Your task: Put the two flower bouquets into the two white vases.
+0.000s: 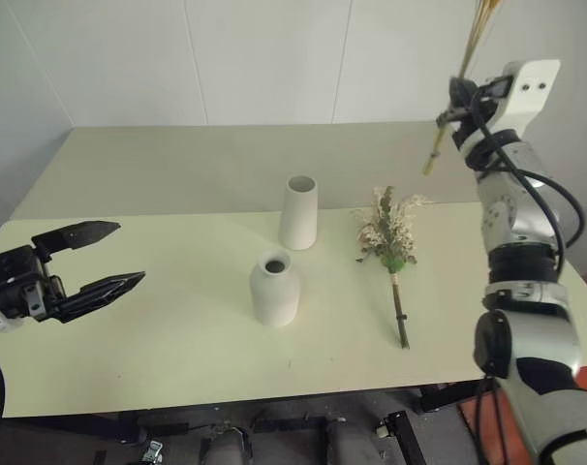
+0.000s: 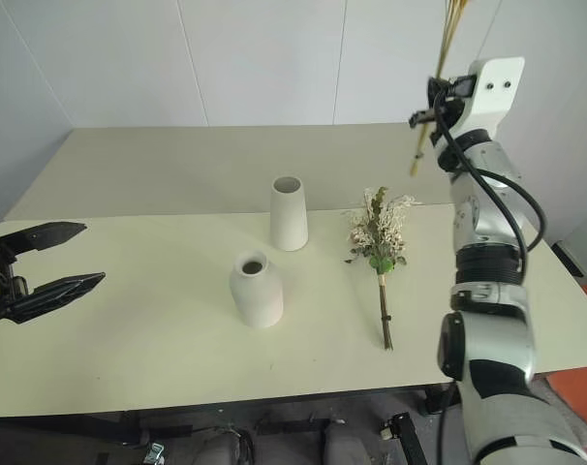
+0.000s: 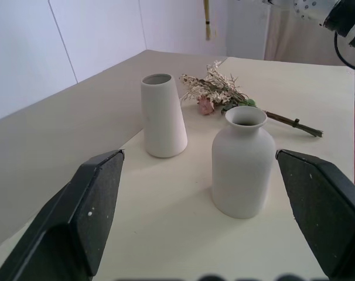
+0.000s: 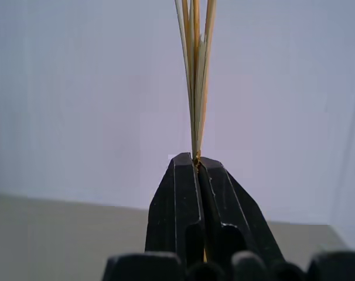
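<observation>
My right gripper (image 1: 455,105) is raised high at the right, shut on the golden stems of the slim bouquet (image 1: 471,53), whose stems rise out of the picture and hang a little below the fingers (image 4: 196,170). The fuller bouquet (image 1: 390,232) lies flat on the table right of the vases, stem toward me. The taller tapered white vase (image 1: 299,212) stands mid-table, the shorter rounded vase (image 1: 275,288) just in front of it. My left gripper (image 1: 95,260) hovers open at the left, level, facing the vases (image 3: 242,161).
The pale table (image 1: 177,339) has a seam across its middle, and a white wall stands behind it. Its front edge runs along the bottom of the eye views.
</observation>
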`<move>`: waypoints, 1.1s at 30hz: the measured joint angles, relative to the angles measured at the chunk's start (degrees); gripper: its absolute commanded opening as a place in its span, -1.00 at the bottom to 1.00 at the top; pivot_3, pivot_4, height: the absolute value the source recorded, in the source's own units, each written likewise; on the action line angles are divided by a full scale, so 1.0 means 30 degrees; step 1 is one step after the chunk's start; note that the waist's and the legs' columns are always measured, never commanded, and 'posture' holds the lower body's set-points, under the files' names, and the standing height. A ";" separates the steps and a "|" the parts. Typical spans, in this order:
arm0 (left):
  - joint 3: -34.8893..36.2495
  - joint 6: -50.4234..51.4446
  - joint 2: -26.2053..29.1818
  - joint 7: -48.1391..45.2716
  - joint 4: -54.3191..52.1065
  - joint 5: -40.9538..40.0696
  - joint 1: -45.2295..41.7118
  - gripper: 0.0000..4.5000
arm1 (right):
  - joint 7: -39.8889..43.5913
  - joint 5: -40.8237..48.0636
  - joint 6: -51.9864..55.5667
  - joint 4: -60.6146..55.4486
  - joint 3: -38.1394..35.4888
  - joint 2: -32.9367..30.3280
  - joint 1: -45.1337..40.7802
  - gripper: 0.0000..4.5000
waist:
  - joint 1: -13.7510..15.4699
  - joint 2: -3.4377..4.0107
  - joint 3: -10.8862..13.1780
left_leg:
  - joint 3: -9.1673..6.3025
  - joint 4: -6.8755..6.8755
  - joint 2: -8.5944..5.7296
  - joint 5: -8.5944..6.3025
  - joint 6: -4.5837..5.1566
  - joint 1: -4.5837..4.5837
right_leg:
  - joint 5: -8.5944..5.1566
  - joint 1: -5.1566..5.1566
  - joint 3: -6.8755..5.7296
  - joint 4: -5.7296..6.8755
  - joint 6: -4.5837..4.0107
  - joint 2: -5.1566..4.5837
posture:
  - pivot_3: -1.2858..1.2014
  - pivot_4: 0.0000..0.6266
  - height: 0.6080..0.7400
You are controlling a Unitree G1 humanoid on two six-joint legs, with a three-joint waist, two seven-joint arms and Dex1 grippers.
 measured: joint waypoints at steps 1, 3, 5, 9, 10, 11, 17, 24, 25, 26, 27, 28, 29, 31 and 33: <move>0.0004 0.0001 0.0000 0.0004 0.0019 0.0003 0.0006 1.00 | 0.0274 0.0709 -0.0005 -0.0375 -0.0252 0.0637 -0.0066 -0.99 | -0.0001 0.0001 0.0000 | 0.0001 0.0000 0.0000 0.0000 0.0000 -0.0001 | 0.0000 0.0002 -0.0001 -0.0001 -0.0001 -0.0002 | 0.03 -0.52 1.00; 0.0002 0.0008 0.0000 0.0008 0.0037 0.0007 0.0006 1.00 | 0.0543 0.1491 -0.0004 -0.0603 -0.0340 0.1779 -0.0233 -0.99 | -0.0007 0.0001 0.0000 | 0.0003 0.0001 0.0000 0.0000 -0.0001 0.0001 | 0.0004 0.0000 -0.0003 0.0002 -0.0006 -0.0003 | 0.03 -0.52 1.00; 0.0026 0.0013 0.0000 0.0013 0.0024 0.0007 0.0043 1.00 | 0.0572 0.1840 0.0005 -0.0602 -0.0269 0.2620 -0.0304 -0.99 | 0.0026 0.0003 0.0001 | 0.0003 0.0001 0.0000 0.0001 -0.0002 0.0001 | 0.0005 -0.0002 -0.0007 0.0009 -0.0011 -0.0006 | 0.03 -0.52 1.00; 0.0122 0.0036 -0.0003 0.0074 -0.0056 0.0011 0.0440 1.00 | 0.0991 0.2146 0.0261 -0.0826 0.0148 0.4174 -0.0330 -0.99 | -0.0003 0.0013 0.0005 | 0.0003 -0.0002 0.0007 0.0002 -0.0003 -0.0012 | 0.0004 -0.0024 -0.0009 0.0011 -0.0015 -0.0002 | 0.03 -0.52 1.00; 0.0138 0.0039 -0.0005 0.0128 -0.0103 0.0010 0.0548 1.00 | 0.1120 0.2140 0.0379 -0.0970 0.0408 0.4422 -0.0329 -0.99 | -0.0006 0.0014 0.0006 | 0.0003 -0.0003 0.0007 0.0001 -0.0004 -0.0014 | 0.0004 -0.0026 -0.0010 0.0012 -0.0017 -0.0003 | 0.03 -0.52 1.00; 0.0170 0.0046 -0.0013 0.0187 -0.0139 0.0008 0.0640 1.00 | 0.1275 0.2145 0.0458 -0.1117 0.0602 0.4574 -0.0330 -0.99 | -0.0005 0.0014 0.0007 | 0.0003 -0.0004 0.0009 0.0001 -0.0004 -0.0015 | 0.0004 -0.0027 -0.0011 0.0011 -0.0018 -0.0002 | 0.03 -0.52 1.00; 0.0939 0.0135 -0.0063 0.0477 -0.0690 -0.0082 0.1325 1.00 | 0.1913 0.2700 0.1043 -0.1539 0.0730 0.4993 -0.0334 -0.99 | 0.0045 0.0015 0.0007 | 0.0004 -0.0005 0.0007 0.0002 -0.0007 -0.0013 | 0.0006 -0.0022 -0.0021 0.0008 -0.0021 -0.0011 | 0.03 -0.52 1.00; 0.1354 0.0175 -0.0085 0.0778 -0.0941 -0.0444 0.1826 1.00 | 0.2690 0.2772 0.1180 -0.1432 0.1293 0.5910 -0.0346 -0.99 | -0.0051 0.0017 0.0008 | 0.0003 -0.0007 0.0013 0.0001 -0.0007 -0.0008 | 0.0005 -0.0027 -0.0020 0.0013 -0.0029 -0.0003 | 0.03 -0.52 1.00; 0.1355 0.0175 -0.0091 0.0815 -0.0958 -0.0471 0.1851 1.00 | 0.2763 0.2736 0.1127 -0.1298 0.1386 0.5988 -0.0358 -0.99 | -0.0033 0.0017 0.0008 | 0.0002 -0.0007 0.0013 0.0001 -0.0007 -0.0009 | 0.0005 -0.0028 -0.0023 0.0012 -0.0029 -0.0003 | 0.03 -0.52 1.00; 0.1368 0.0175 -0.0091 0.0833 -0.0987 -0.0493 0.1897 1.00 | 0.2874 0.2629 0.1002 -0.1152 0.1457 0.6014 -0.0363 -0.99 | -0.0029 0.0017 0.0008 | 0.0004 -0.0007 0.0013 0.0001 -0.0007 -0.0010 | 0.0005 -0.0027 -0.0023 0.0011 -0.0029 -0.0005 | 0.03 -0.52 1.00; 0.1401 0.0174 -0.0091 0.0843 -0.1007 -0.0503 0.1952 1.00 | 0.3054 0.2485 0.0713 -0.0914 0.1485 0.6027 -0.0397 -0.99 | -0.0027 0.0018 0.0009 | 0.0004 -0.0007 0.0012 0.0001 -0.0007 -0.0011 | 0.0005 -0.0027 -0.0023 0.0010 -0.0029 -0.0006 | 0.03 -0.52 1.00; 0.1452 0.0174 -0.0091 0.0853 -0.1013 -0.0530 0.1997 1.00 | 0.3211 0.2354 0.0424 -0.0615 0.1493 0.6029 -0.0454 -0.99 | -0.0015 0.0018 0.0009 | 0.0004 -0.0007 0.0012 0.0001 -0.0008 -0.0010 | 0.0005 -0.0025 -0.0023 0.0008 -0.0029 -0.0006 | 0.03 -0.52 1.00; 0.1543 0.0174 -0.0091 0.0858 -0.1027 -0.0578 0.2063 1.00 | 0.3423 0.2160 0.0096 -0.0271 0.1508 0.6030 -0.0526 -0.99 | 0.0001 0.0018 0.0009 | 0.0004 -0.0008 0.0011 0.0001 -0.0008 -0.0010 | 0.0005 -0.0025 -0.0025 0.0007 -0.0029 -0.0007 | 0.03 -0.52 1.00; 0.1655 0.0174 -0.0090 0.0868 -0.1132 -0.0689 0.2113 1.00 | 0.3788 0.1865 -0.0570 0.0450 0.1545 0.6040 -0.0577 -0.99 | 0.0018 0.0018 0.0009 | 0.0004 -0.0007 0.0011 0.0001 -0.0009 -0.0009 | 0.0004 -0.0022 -0.0027 0.0005 -0.0030 -0.0007 | 0.03 -0.52 1.00; 0.1659 0.0174 -0.0089 0.0870 -0.1215 -0.0721 0.2120 1.00 | 0.4045 0.1590 -0.1044 0.1114 0.1584 0.6121 -0.0577 -0.99 | -0.0001 0.0018 0.0009 | 0.0004 -0.0008 0.0012 0.0001 -0.0009 -0.0010 | 0.0004 -0.0024 -0.0027 0.0006 -0.0030 -0.0007 | 0.03 -0.52 1.00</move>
